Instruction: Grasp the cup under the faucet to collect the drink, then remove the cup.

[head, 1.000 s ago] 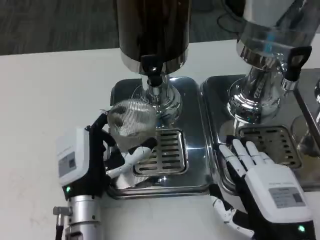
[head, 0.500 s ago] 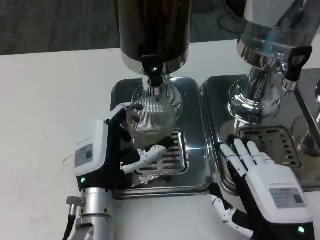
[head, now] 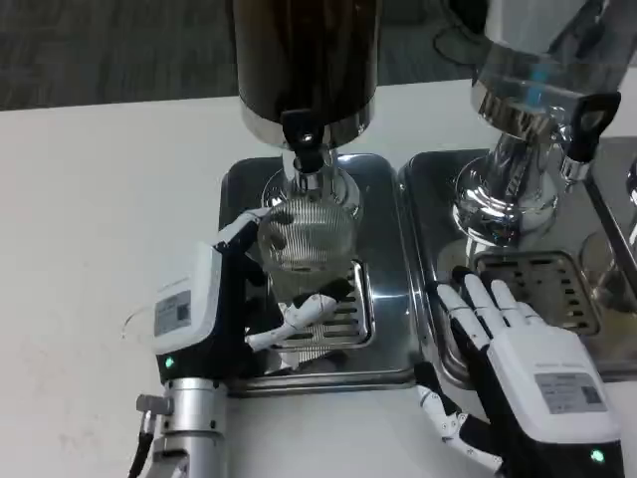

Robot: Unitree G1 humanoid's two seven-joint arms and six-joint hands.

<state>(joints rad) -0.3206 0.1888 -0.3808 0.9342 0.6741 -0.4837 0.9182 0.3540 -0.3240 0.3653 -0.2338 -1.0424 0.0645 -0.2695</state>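
The left hand [head: 224,309] grips the cup [head: 304,239], fingers wrapped round its ribbed clear wall, thumb low at the front. Over the last second hand and cup have come in from the tray's left part to a spot right under the faucet [head: 304,139], and in the last half second they barely shifted. I judge the placing step about done: the cup's mouth sits below the black tap, over the back of the grille [head: 333,309], so the next need is to open the tap and let the drink run.

The faucet hangs from the dark dispenser [head: 304,60], whose chrome foot stands just behind the cup on the steel tray [head: 388,239]. That foot leaves little room behind the cup, and the tap handle is close above the rim, so lifting straight up could knock it.

Right of the faucet stands a second, silver dispenser [head: 528,100] on its own tray [head: 428,249]. The right hand [head: 518,349] lies flat with fingers spread and straight, holding nothing, on that tray's near edge, unmoved and well clear of the cup.
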